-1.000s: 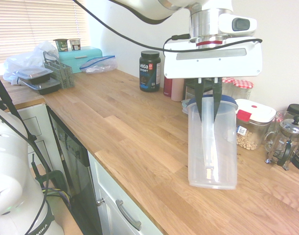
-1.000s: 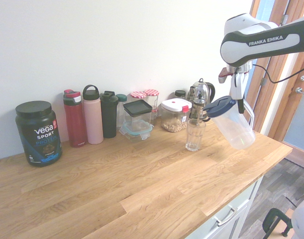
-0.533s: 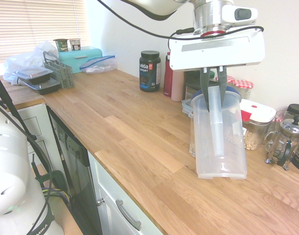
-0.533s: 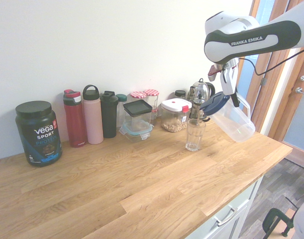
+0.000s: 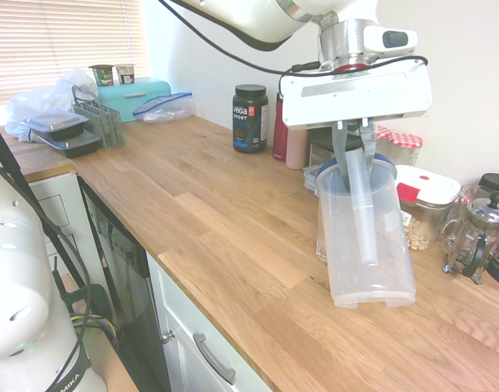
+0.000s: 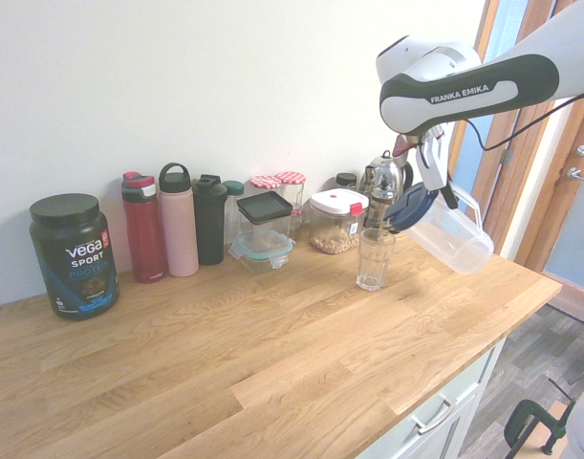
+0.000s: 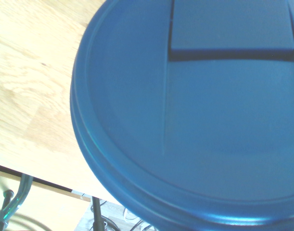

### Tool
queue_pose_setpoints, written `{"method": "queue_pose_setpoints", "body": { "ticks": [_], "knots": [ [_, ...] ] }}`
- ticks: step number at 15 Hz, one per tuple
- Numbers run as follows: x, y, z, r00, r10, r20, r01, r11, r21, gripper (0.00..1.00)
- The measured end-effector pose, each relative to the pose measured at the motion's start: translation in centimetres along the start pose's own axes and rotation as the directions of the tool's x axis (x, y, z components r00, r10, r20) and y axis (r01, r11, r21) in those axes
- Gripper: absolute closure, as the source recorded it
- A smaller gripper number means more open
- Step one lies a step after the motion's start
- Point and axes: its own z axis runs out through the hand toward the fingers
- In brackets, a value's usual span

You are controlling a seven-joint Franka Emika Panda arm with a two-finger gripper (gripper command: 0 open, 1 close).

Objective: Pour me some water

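A clear plastic pitcher [image 5: 367, 245] with a blue lid [image 6: 406, 206] hangs above the wooden counter [image 6: 272, 354], tilted with its lid end toward a drinking glass [image 6: 374, 260]. My gripper [image 5: 352, 159] is shut on the pitcher's handle from above. The glass stands upright on the counter just below the lid's edge and looks empty. I see no water in the pitcher. In the wrist view the blue lid [image 7: 195, 110] fills most of the picture. From the first exterior view the glass is mostly hidden behind the pitcher.
Along the wall stand a black Vega tub [image 6: 72, 253], three bottles [image 6: 177, 220], glass containers [image 6: 264, 229], red-lidded jars [image 6: 292, 191], a white-lidded box [image 6: 336, 220] and a French press [image 5: 478, 233]. The counter's front edge [image 5: 208, 310] runs close below the pitcher.
The arm has carried the pitcher closer to the glass and tipped it further, so the lid end now leans toward the glass. The grip has stayed shut.
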Motion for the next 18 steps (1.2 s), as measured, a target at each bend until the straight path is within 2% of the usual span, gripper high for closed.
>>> {"method": "queue_pose_setpoints", "body": {
  "ticks": [2,4,6,8,10,13,16,18],
  "knots": [
    [0.0,0.5,0.1,1.0,0.02,-0.009,-0.02,0.999,0.028,1.0],
    [-0.7,2.8,0.3,0.998,0.066,-0.018,-0.063,0.99,0.122,1.0],
    [-2.1,6.1,0.5,0.991,0.126,-0.035,-0.115,0.966,0.232,1.0],
    [-2.4,7.7,1.6,0.978,0.192,-0.085,-0.154,0.929,0.337,1.0],
    [-2.1,7.6,3.0,0.963,0.247,-0.111,-0.177,0.884,0.432,1.0],
    [-2.0,8.7,4.8,0.934,0.345,-0.094,-0.238,0.795,0.558,1.0],
    [-3.8,11.8,6.4,0.884,0.461,-0.08,-0.302,0.693,0.655,1.0],
    [-6.2,12.5,6.4,0.846,0.526,-0.085,-0.329,0.641,0.694,1.0]
  ]
}}
